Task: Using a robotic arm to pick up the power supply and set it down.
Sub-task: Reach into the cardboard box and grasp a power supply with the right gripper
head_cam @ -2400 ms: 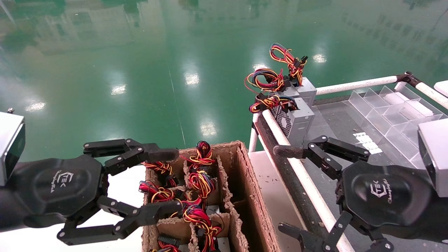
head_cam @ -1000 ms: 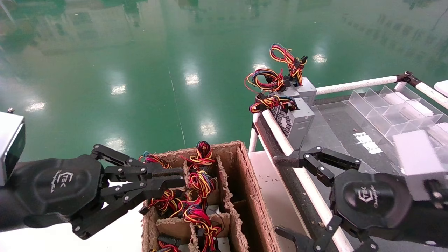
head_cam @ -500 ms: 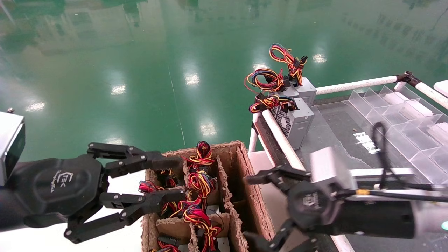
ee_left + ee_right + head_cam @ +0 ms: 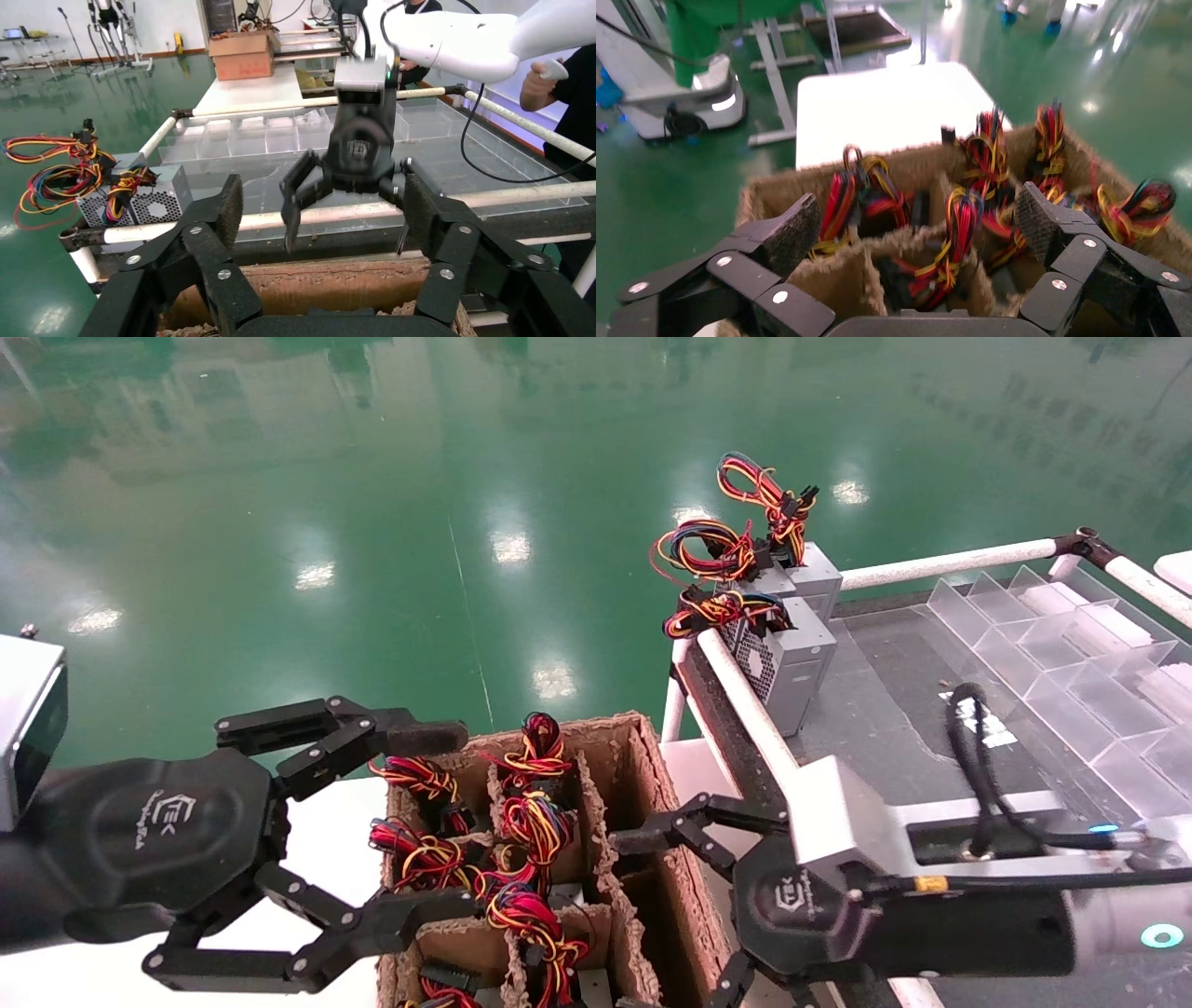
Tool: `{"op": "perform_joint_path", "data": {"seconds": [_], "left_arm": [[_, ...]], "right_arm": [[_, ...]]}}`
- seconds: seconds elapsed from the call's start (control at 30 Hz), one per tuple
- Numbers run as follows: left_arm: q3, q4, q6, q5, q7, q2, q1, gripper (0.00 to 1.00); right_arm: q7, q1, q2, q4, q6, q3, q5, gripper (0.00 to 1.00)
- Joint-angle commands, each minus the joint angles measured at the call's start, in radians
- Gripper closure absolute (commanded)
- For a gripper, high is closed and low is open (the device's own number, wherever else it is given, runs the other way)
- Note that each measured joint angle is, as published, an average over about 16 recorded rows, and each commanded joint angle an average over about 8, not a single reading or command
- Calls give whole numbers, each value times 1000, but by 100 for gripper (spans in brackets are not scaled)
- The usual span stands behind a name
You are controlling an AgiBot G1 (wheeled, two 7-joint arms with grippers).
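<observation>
Cardboard crate [image 4: 666, 822] with paper dividers sits right in front, packed with power supplies standing on end — all you really see are the red-yellow-black wire bundles poking out the top. The one I'd call the target power supply [image 4: 538, 740] is in the far row, its bundle making the tallest red loop above the rim.

Right gripper [image 4: 666, 896] hangs over the crate's right edge with fingers spread wide, nothing between them; its wrist view looks at a slant across the compartments [image 4: 961, 232]. Left gripper [image 4: 424, 822] is at the crate's left side, also wide open and empty, one finger above the far-left corner and one down by the near cells.

What matters: the supply stands upright, long axis vertical, so it has to come straight up out of its cell. From the right gripper it lies left and farther off; from the left one, just right of the upper finger. Left looks slightly nearer to me, though the right seems aimed in.

Three grey supplies [image 4: 787, 658] already stand on the bench [image 4: 885, 710].
</observation>
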Motion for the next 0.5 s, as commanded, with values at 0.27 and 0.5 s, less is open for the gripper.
{"op": "perform_joint_path", "data": {"seconds": [0.27, 0.5], "left_arm": [[0, 0, 0, 0, 0, 0, 0, 0], [0, 0, 0, 0, 0, 0, 0, 0]], "right_arm": [[0, 4, -111, -81, -11, -68, -54, 0], [-19, 30, -197, -193, -46, -115, -62, 0]]}}
